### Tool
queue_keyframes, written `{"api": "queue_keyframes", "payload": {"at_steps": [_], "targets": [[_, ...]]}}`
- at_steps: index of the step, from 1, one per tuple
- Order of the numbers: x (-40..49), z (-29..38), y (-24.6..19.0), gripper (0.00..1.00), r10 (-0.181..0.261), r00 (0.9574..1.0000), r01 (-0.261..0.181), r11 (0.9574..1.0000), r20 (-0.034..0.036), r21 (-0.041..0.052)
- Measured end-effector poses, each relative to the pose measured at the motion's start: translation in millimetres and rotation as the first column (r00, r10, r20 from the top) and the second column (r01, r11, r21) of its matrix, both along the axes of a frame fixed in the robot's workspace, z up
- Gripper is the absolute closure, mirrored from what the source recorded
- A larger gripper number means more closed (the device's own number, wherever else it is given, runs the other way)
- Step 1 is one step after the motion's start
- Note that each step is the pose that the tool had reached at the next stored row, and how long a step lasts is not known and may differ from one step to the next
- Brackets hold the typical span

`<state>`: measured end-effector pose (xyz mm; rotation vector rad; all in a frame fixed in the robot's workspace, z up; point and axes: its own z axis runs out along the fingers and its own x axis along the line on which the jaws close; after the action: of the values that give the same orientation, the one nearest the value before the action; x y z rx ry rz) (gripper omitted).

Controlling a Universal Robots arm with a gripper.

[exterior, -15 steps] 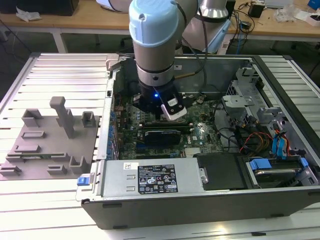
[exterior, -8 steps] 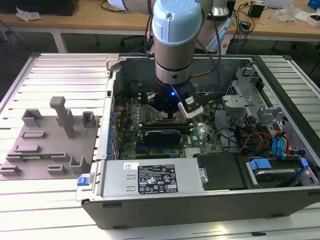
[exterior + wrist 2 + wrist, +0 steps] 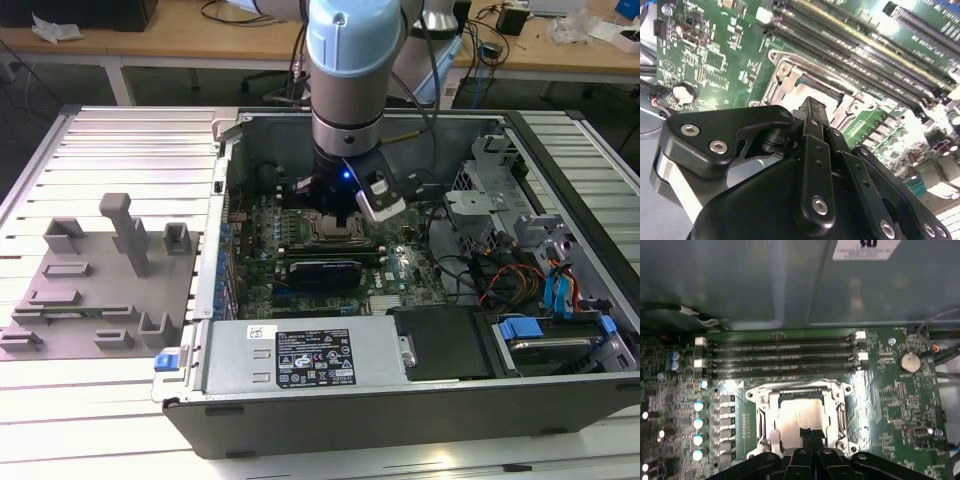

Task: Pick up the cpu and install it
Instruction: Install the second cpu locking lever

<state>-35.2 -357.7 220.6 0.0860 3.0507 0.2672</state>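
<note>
CPU sat seated in the socket at the motherboard's middle, its near edge hidden by the gripper. Fingers were pressed together, holding nothing, touching the lid.

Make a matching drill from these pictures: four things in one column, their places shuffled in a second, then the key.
1. silvery square cpu
2. black claw
3. grey plastic block tray
4. round silver coin battery

A. on the slatted table, outside the case on the exterior view's left
B. inside the metal socket frame
C. directly above the cpu
D. on the green motherboard, beside the socket frame

Pairs: 1-B, 2-C, 3-A, 4-D
</note>
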Motion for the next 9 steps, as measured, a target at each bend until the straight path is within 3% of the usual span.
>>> {"api": "queue_keyframes", "payload": {"at_steps": [3, 5, 8, 9], "targets": [[0.0, 1.0, 2.7, 0.89, 0.0, 1.0, 0.0, 1.0, -0.0003, -0.0036], [0.0, 5.4, 3.5, 0.89, 0.0, 1.0, 0.0, 1.0, -0.002, -0.0096], [0.0, 14.0, 4.4, 0.89, 0.0, 1.0, 0.0, 0.9998, -0.0049, -0.0221], [0.0, 19.8, 4.8, 0.89, 0.0, 1.0, 0.0, 0.9995, -0.0061, -0.0318]]}}
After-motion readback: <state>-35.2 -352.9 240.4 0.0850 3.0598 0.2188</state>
